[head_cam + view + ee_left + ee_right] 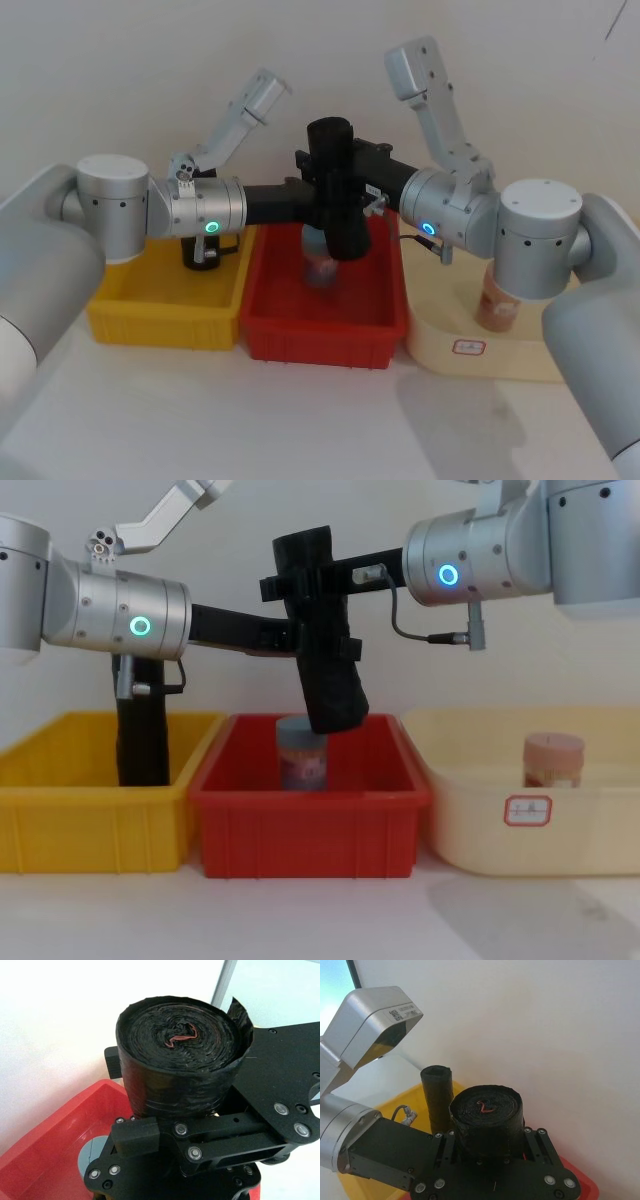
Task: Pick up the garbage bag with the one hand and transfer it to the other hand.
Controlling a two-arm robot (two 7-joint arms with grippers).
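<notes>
The garbage bag [322,650], a thick black roll, hangs tilted in the air above the red bin [310,820]. Both hands hold it. My left gripper [318,645], on the arm with the teal ring, reaches in from the left and is shut round its middle. My right gripper [303,580], on the arm with the blue ring, comes from the right and is shut round it nearer the top. The head view shows the bag [338,215] between the left gripper [330,198] and the right gripper [332,160]. Both wrist views look down on the bag's coiled top end [182,1035] [487,1107].
A slim black roll [140,730] stands in the yellow bin [60,820] at the left. Under the bag, a small jar [301,760] stands in the red bin. The cream bin [530,830] at the right holds a pinkish jar [553,760]. A white wall is close behind.
</notes>
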